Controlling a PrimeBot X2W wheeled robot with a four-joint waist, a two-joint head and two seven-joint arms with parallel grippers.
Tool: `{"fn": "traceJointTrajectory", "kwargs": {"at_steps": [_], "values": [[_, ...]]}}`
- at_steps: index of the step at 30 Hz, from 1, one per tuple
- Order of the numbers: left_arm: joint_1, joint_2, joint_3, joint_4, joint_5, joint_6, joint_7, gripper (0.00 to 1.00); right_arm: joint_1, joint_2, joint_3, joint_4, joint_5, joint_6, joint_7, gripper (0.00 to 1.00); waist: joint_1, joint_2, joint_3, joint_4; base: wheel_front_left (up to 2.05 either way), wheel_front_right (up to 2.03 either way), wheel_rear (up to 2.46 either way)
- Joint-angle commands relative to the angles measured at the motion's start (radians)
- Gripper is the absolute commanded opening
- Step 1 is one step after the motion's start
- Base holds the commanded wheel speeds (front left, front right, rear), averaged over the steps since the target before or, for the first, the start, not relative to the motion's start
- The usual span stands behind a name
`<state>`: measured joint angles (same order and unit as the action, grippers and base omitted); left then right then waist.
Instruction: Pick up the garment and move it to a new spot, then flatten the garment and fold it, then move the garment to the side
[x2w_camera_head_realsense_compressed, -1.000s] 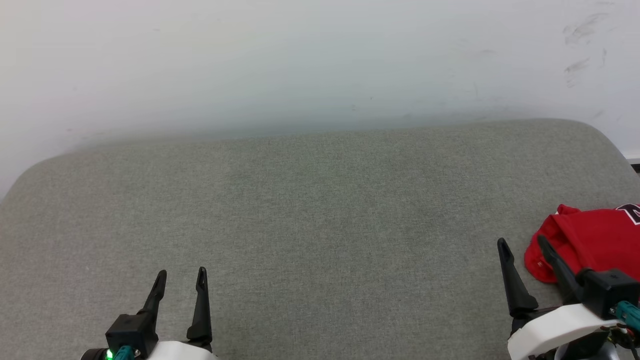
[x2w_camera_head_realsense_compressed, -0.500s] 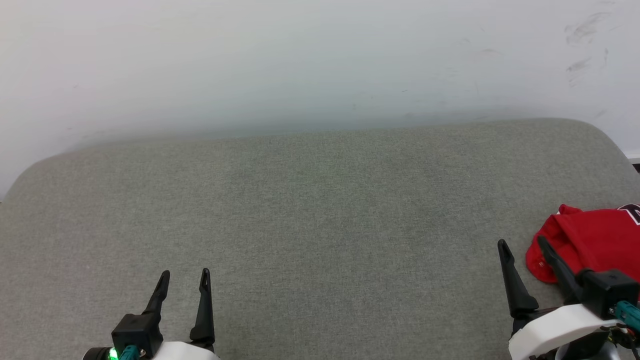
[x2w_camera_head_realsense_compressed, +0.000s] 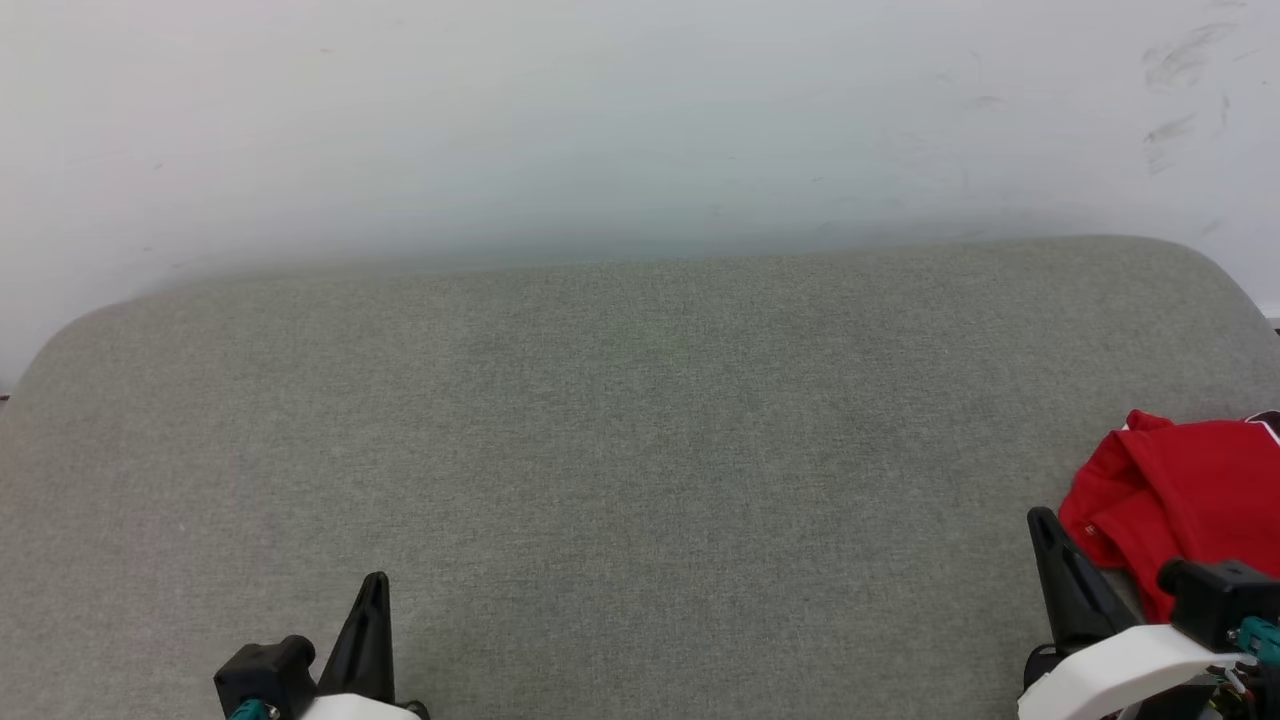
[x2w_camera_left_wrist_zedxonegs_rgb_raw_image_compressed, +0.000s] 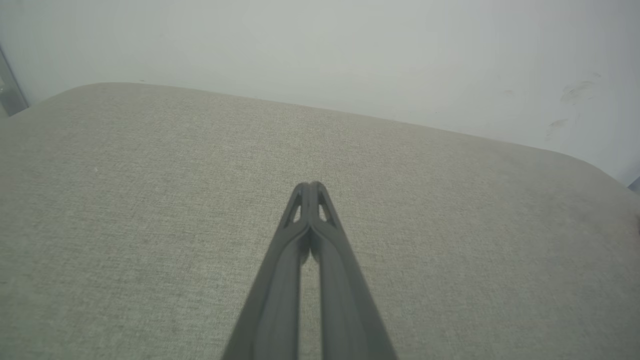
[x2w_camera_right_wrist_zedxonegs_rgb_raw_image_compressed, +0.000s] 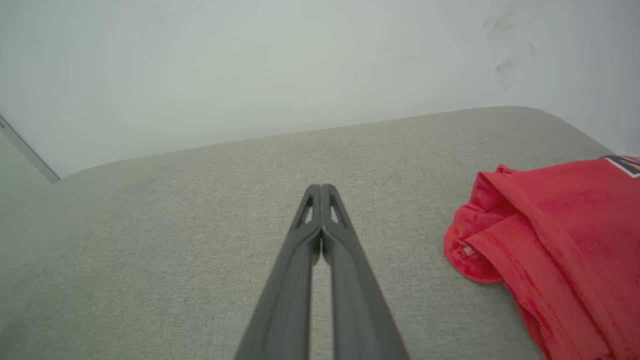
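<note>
Red cloth at the far right: the garment (x2w_camera_head_realsense_compressed: 1180, 490), a red jersey-style T-shirt, lies bunched and folded over itself on the grey-green woven upholstered surface (x2w_camera_head_realsense_compressed: 640, 450), right out at that surface's right-hand end. Part of it runs off the head view's edge. A scrap of dark lettering with a white outline (x2w_camera_right_wrist_zedxonegs_rgb_raw_image_compressed: 625, 162) peeks in at the shirt's far corner, and there's a tiny white tag (x2w_camera_right_wrist_zedxonegs_rgb_raw_image_compressed: 467, 250) on the rolled hem nearest the middle of the cushion.

Now the right gripper (x2w_camera_right_wrist_zedxonegs_rgb_raw_image_compressed: 320, 188): its two long dark fingers are pressed together, tips meeting, nothing between them. From its wrist view they point across bare fabric toward the wall, with the shirt off to their right and a strip of open cushion between finger and cloth, so near but not touching. In the head view the gripper sits low at the right, just beside the shirt's near left edge, its pale forearm below.

Over to the left gripper (x2w_camera_left_wrist_zedxonegs_rgb_raw_image_compressed: 310, 186): same story, jaws closed tip to tip and holding nothing. It hovers low at the lower left of the head view, well apart from the shirt, with about half the width of the cushion between them.

Behind it all stands the plain white wall (x2w_camera_head_realsense_compressed: 600, 120), with a few grey scuff marks (x2w_camera_head_realsense_compressed: 1170, 60) at upper right.
</note>
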<state>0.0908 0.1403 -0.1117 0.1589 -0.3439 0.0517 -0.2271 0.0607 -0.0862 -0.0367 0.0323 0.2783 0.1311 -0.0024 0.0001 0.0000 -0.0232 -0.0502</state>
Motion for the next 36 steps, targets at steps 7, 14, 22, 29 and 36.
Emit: {"fn": "traceJointTrajectory", "kwargs": {"at_steps": [7, 14, 22, 29, 36], "values": [[-0.046, -0.009, 0.032, -0.003, -0.149, -0.025, 0.038, 0.0, -0.04, 0.004, -0.011, 0.009, 0.158, 0.0, 0.012, 0.0, 0.0, 0.0, 0.002, 0.003, 0.0, 0.0, 0.0], [-0.06, -0.016, 0.049, 0.004, -0.247, -0.038, 0.064, 0.0, -0.052, 0.007, -0.017, 0.025, 0.261, 0.0, 0.02, 0.0, 0.0, 0.0, 0.003, 0.006, 0.0, 0.0, 0.0], [-0.078, -0.025, 0.07, 0.013, -0.366, -0.055, 0.096, 0.0, -0.066, 0.01, -0.024, 0.047, 0.386, 0.0, 0.031, 0.0, 0.0, 0.0, 0.005, 0.009, 0.0, 0.0, 0.0], [-0.092, -0.032, 0.086, 0.02, -0.462, -0.07, 0.122, 0.0, -0.08, 0.013, -0.029, 0.064, 0.488, 0.0, 0.04, 0.0, 0.0, 0.0, 0.006, 0.012, 0.0, 0.0, 0.0], [-0.105, -0.038, 0.103, 0.027, -0.552, -0.082, 0.147, 0.0, -0.09, 0.016, -0.035, 0.08, 0.581, 0.0, 0.049, 0.0, 0.0, 0.0, 0.008, 0.015, 0.0, 0.0, 0.0]]}}
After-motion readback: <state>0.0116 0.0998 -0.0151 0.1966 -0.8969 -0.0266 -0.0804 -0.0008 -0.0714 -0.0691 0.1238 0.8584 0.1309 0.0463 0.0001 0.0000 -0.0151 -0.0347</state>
